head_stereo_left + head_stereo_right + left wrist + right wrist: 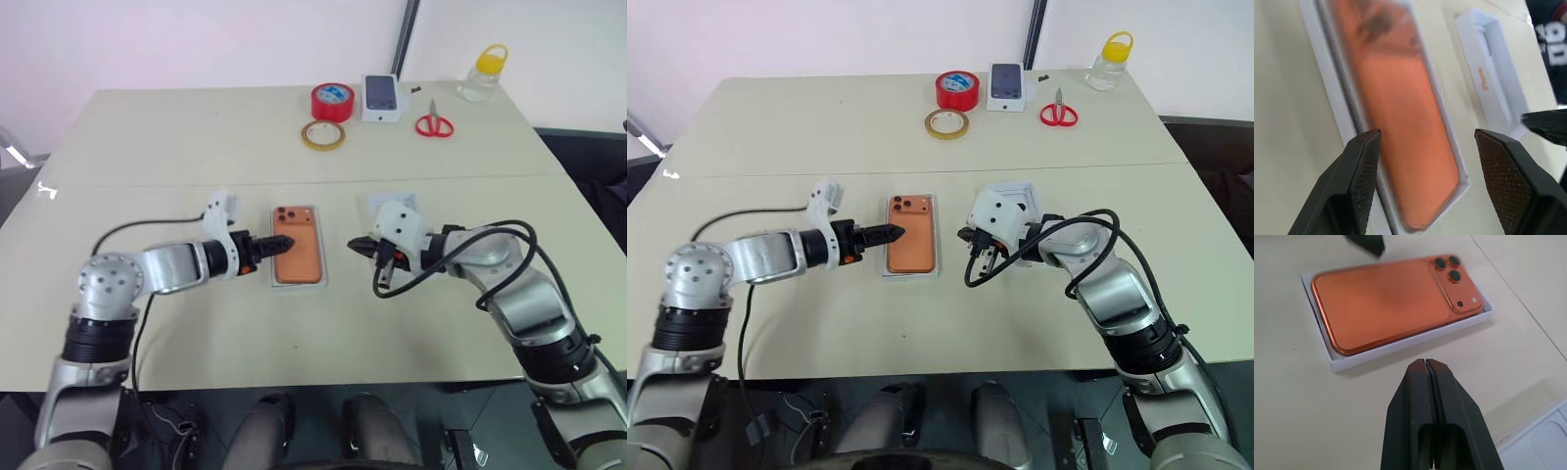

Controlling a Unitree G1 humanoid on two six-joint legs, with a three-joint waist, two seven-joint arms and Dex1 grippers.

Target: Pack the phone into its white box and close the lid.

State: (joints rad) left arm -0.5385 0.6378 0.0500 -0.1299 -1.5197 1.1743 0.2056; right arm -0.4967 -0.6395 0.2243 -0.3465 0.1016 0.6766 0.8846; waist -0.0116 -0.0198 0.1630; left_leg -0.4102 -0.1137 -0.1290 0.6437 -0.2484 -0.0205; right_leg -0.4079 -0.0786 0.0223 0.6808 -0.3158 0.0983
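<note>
The orange phone lies back up inside the white box at the middle of the table, its dark lenses at the far end. My left gripper stands open just left of the box, its fingers over the phone's near half with nothing held. To the right of the box my right gripper is shut and empty, pointing at the box's long side with a gap between. The lid lies open side up behind my right hand, partly hidden by it.
At the table's far side are a red tape roll, a thin yellowish tape ring, a small white box with a phone picture, red scissors and a bottle with a yellow cap.
</note>
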